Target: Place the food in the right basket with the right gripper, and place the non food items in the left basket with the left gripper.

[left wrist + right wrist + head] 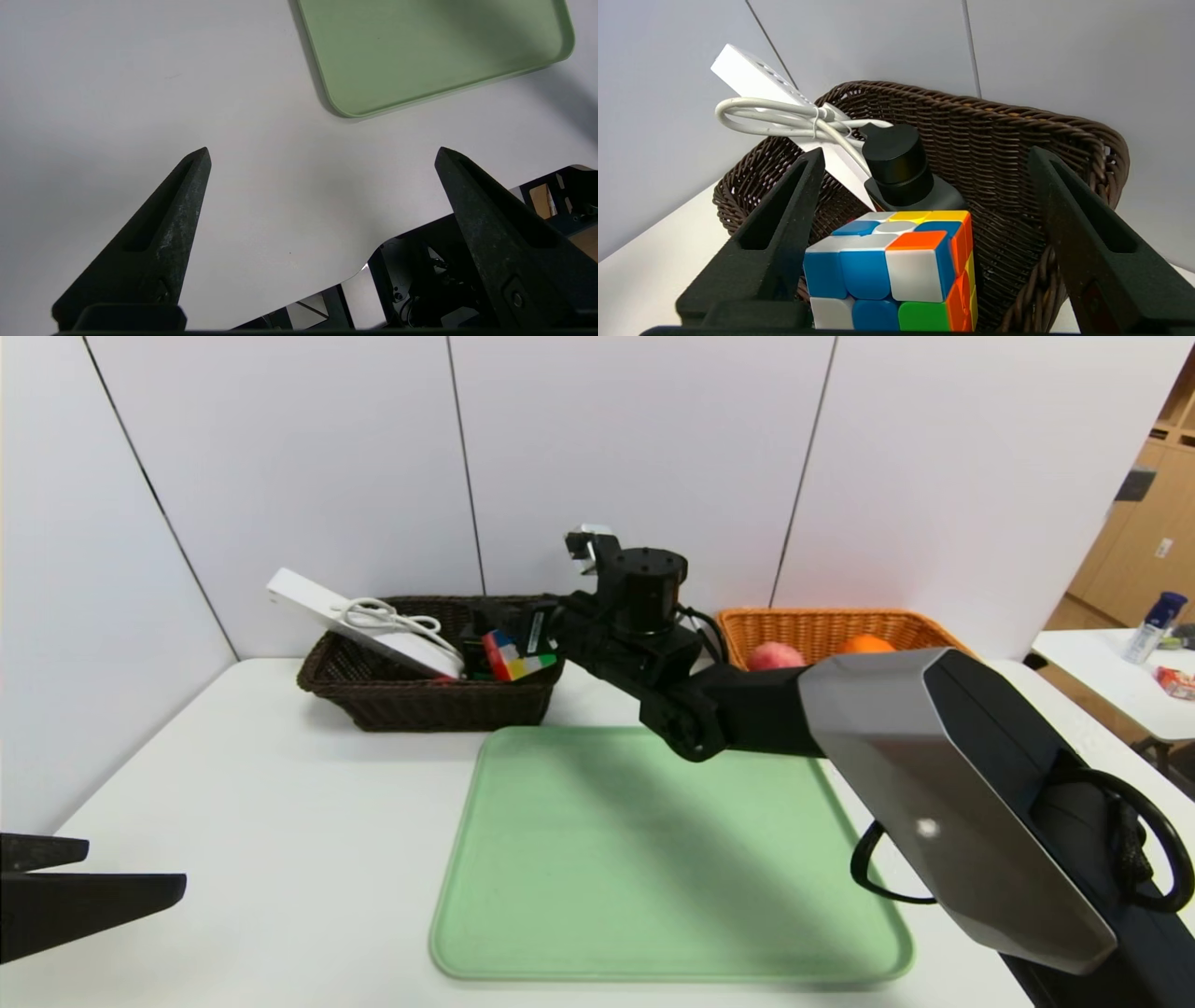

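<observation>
- Right gripper reaching across to the far left, over the dark left basket; fingers spread wide, holding nothing, either side of the puzzle cube.
- Puzzle cube, black-capped bottle and white power strip with coiled cord inside that basket.
- Orange right basket at far right, holding peach and orange.
- Green tray in the middle of the white table.
- Left gripper at near left, above the table, fingers wide apart, holding nothing.
</observation>
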{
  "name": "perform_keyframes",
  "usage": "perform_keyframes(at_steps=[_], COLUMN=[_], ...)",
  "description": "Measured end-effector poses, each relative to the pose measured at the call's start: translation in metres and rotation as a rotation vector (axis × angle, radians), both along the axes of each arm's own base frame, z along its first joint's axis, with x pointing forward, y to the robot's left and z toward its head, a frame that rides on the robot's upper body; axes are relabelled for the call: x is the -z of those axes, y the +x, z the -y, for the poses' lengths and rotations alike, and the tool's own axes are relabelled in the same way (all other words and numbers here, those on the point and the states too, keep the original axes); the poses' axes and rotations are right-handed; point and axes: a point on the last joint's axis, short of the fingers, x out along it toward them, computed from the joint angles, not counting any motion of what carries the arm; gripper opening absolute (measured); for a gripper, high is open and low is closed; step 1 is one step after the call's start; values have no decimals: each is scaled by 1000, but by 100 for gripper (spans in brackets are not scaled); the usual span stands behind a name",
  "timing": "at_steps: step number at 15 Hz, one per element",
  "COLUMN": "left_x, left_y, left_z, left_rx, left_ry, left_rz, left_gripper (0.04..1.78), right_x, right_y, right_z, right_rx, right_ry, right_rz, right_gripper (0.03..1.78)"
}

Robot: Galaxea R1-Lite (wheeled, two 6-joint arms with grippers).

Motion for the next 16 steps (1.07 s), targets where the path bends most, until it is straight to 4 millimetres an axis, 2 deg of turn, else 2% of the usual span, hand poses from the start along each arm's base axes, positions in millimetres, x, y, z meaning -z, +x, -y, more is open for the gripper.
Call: perform_keyframes(at_steps=[2, 5, 7, 9, 11, 13, 16], left_x=[1, -2, -8, -16, -26, -30, -30], left_y=[0, -2, -2, -3, -5, -7, -9], left_z=[0, -1, -2, -2, -3, -5, -9], left_rx=[-1, -26, -46, -57, -79, -150, -246], left_ry=[0, 9, -6, -44, -67, -34, 27], left_rz=[0, 27, 93, 187, 277, 310, 306], left_gripper=[169, 169, 169, 169, 169, 169, 169], right_x=[-13, -51, -74, -95, -115, -129, -148], right_y=[-3, -15, -22, -25, -38, -59, -105], right_z=[3, 13, 29, 59, 89, 117, 178], right_rx=[5, 32, 109, 188, 224, 239, 323], right_ry=[18, 50, 11, -105, -219, -352, -543], right_rz=[21, 74, 90, 97, 40, -84, -330], right_gripper=[155, 160, 163, 165, 166, 167, 168])
